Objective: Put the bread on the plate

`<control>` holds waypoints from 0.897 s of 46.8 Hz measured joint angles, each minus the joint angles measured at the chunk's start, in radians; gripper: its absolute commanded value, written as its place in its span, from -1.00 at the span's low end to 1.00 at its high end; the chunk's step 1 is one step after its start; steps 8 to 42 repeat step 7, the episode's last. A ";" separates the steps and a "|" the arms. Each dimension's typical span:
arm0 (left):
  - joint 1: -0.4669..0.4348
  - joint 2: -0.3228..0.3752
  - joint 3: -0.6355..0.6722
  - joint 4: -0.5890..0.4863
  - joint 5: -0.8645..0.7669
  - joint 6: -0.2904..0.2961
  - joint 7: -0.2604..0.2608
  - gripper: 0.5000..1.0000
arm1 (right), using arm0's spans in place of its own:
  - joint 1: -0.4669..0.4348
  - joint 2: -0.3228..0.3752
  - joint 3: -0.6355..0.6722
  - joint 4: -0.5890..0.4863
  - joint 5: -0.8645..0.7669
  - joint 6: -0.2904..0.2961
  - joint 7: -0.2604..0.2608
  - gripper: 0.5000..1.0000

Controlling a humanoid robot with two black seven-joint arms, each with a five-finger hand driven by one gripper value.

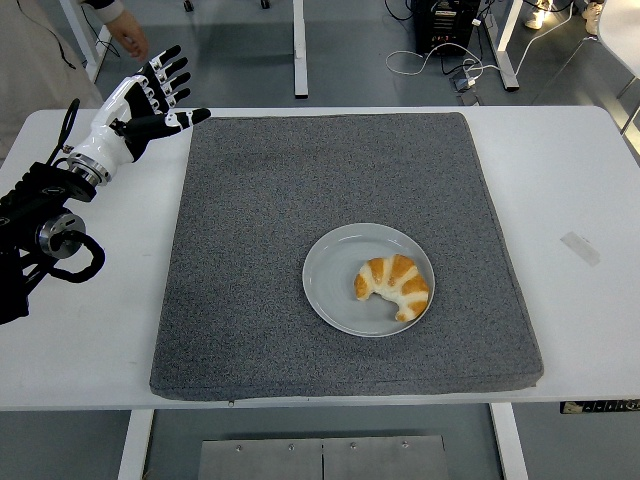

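Head view. My left hand (150,95), white-backed with black fingers, is raised over the far left corner of the white table (590,170), just off the left edge of the grey felt mat (260,230). Its fingers (172,72) are spread and relaxed, thumb pointing toward the mat, and they hold nothing. My black left arm (45,215) enters from the left edge of the picture and lies over the table's left side.

The round pale grey plate (335,280) rests on the mat, slightly right of the mat's centre and toward its near half. Inside the plate lies the golden-brown crescent-shaped bread (392,285), a croissant with pale bands across its back. It sits in the right half of the plate, wholly within the rim, its curved ends pointing toward the near left. The plate holds only the bread. Plate and bread are well apart from my left hand.

A small strip of clear tape (581,248) lies on the bare table to the right of the mat.

At the top left corner, a person's hand (128,38) shows beyond the table's far edge, near my raised fingers but not touching them.
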 measured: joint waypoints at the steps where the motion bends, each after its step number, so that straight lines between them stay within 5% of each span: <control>1: 0.001 0.000 0.000 0.000 0.000 0.000 0.000 1.00 | 0.000 0.000 0.000 0.000 0.000 0.000 0.000 1.00; 42: 0.003 -0.001 0.002 0.000 0.001 0.000 -0.003 1.00 | 0.001 0.000 0.000 0.002 0.000 0.000 0.000 1.00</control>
